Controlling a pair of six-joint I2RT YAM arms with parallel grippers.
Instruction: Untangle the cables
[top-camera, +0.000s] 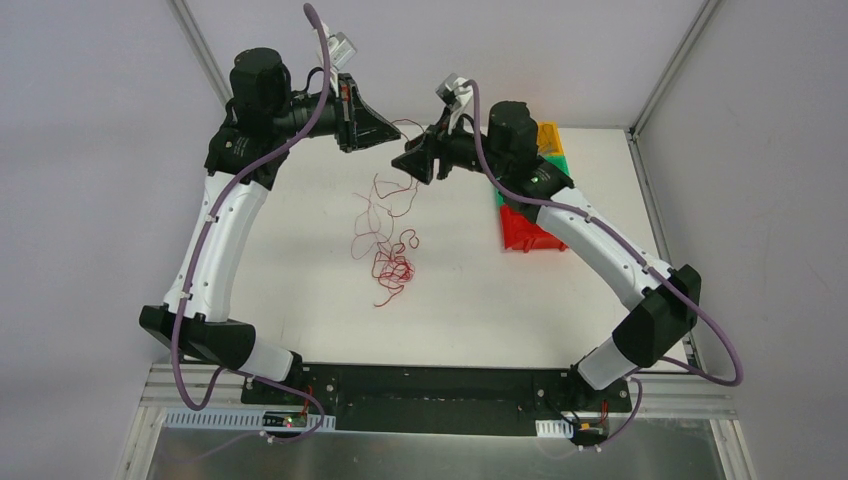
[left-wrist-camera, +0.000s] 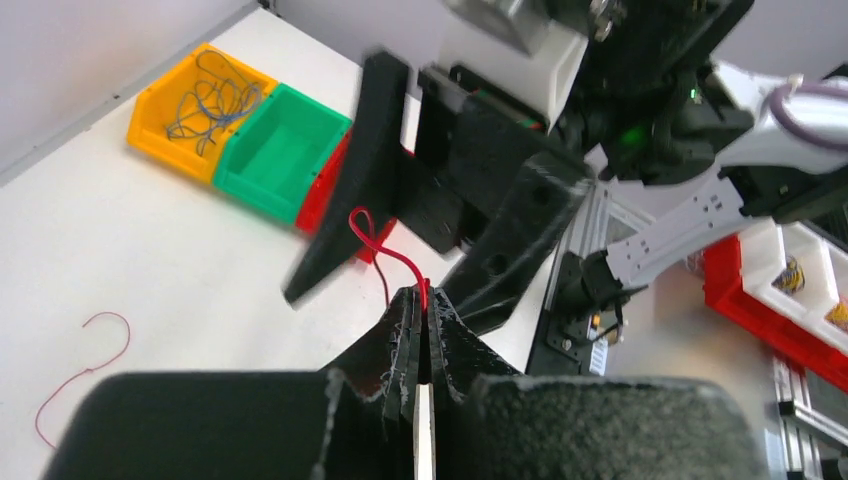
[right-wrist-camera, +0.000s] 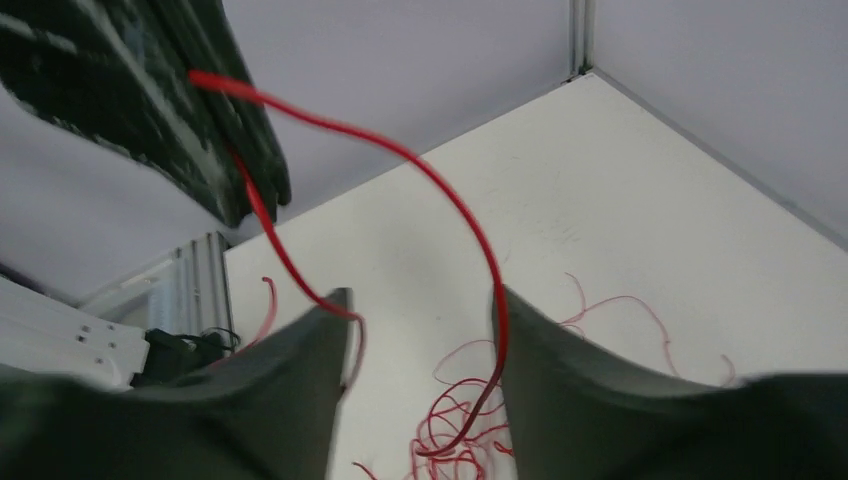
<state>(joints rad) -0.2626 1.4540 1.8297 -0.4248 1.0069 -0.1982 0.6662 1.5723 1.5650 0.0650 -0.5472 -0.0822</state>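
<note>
The cables are thin red curly wires. Most lie in a tangle (top-camera: 391, 266) on the white table, seen below the jaws in the right wrist view (right-wrist-camera: 455, 445). My left gripper (top-camera: 392, 132) hangs above the table's far side, shut on one red cable (left-wrist-camera: 392, 255) at its fingertips (left-wrist-camera: 425, 300). That cable (right-wrist-camera: 400, 150) arcs down from the left fingers and passes between the fingers of my right gripper (right-wrist-camera: 421, 295), which is open and brushes it on both sides. In the top view the right gripper (top-camera: 406, 163) faces the left one closely.
A yellow bin (left-wrist-camera: 150, 110) holding bluish wires, a green bin (left-wrist-camera: 275, 150) and a red bin (top-camera: 525, 230) stand at the table's right side. One loose red cable (left-wrist-camera: 85, 370) runs into the tangle on the table. Walls enclose the back and sides.
</note>
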